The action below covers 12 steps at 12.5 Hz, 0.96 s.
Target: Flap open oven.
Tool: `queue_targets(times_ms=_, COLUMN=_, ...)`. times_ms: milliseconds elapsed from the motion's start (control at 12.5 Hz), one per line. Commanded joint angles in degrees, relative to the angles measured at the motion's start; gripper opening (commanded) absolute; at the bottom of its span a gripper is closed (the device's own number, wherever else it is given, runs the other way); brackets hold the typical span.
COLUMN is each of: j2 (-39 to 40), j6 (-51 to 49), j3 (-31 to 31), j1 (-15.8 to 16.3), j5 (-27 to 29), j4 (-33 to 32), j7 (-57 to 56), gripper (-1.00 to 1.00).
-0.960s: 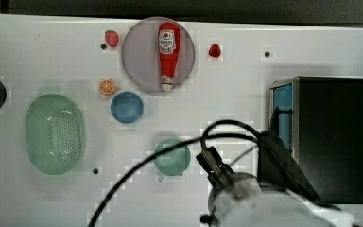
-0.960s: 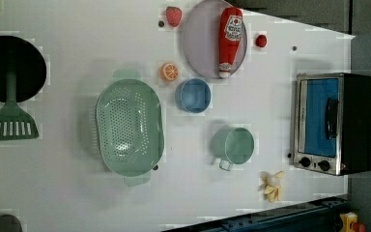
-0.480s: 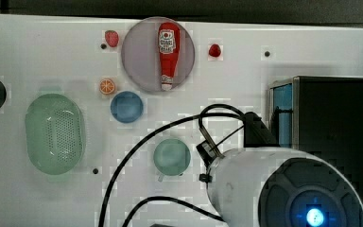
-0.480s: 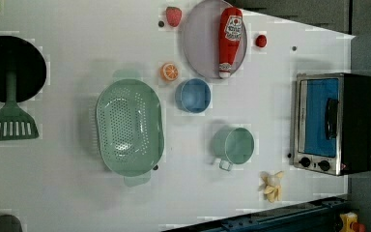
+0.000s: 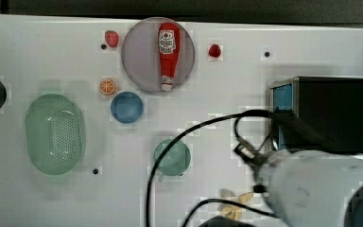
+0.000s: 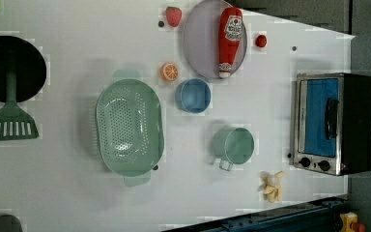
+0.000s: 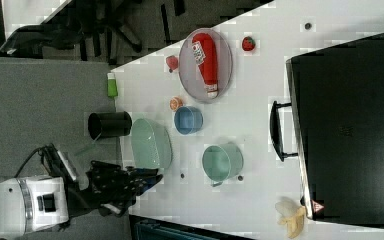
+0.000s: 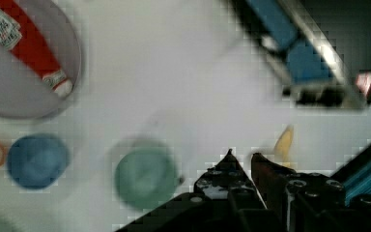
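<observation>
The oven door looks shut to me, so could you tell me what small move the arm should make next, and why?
Probably bring the gripper across toward the oven door's black bar handle. The blue door sits flush in its frame, and nothing is touching the handle.

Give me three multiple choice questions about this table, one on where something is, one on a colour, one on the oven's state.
1. Where does the ketchup bottle lie?
A. on the plate
B. in the colander
C. on the oven

2. What colour is the oven door?
A. red
B. blue
C. green

3. The oven door is:
A. flapped open
B. removed
C. closed

Answers: 1 A, the bottle rests inside the plate's rim. 2 B, the left view shows a blue panel behind the handle. 3 C, the door sits flush in its frame.
</observation>
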Motion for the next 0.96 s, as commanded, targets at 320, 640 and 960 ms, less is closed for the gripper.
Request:
queue_targets(times_ms=320, j2=5.82, j6=9.73, j3=-7.68, j1=-1.4, j5=-4.39, j4=-4.22, j7=-32.91, gripper=-0.65)
queue_targets(times_ms=640, j2=13.72, j6=22.21, j3=-11.2, j1=-1.46, j5=-4.38, j4=-4.3, j7=-42.92, gripper=-0.65)
queue_targets(times_ms=960, j2=20.53, j6=27.57, j3=-12.48, j1=-1.48, j5=-4.21, j4=-4.64, j7=-44.99, gripper=-0.65)
